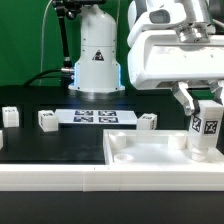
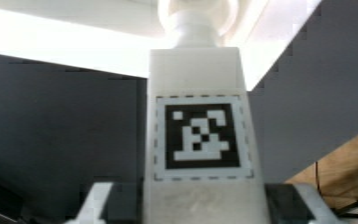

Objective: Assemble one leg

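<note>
My gripper [image 1: 206,112] is shut on a leg [image 1: 207,128], a small white post with a black-and-white tag on its face. It holds the leg upright over the right part of the large flat white rimmed tabletop piece [image 1: 150,150]. I cannot tell whether the leg's lower end touches that piece. In the wrist view the leg [image 2: 201,110] fills the middle, its tag facing the camera, with a finger [image 2: 103,202] pressed against each side of it.
Three more white legs lie on the black table: one at the exterior view's far left [image 1: 9,116], one left of centre [image 1: 46,121], one near the middle [image 1: 147,122]. The marker board [image 1: 98,116] lies between the last two. The robot base [image 1: 97,55] stands at the back.
</note>
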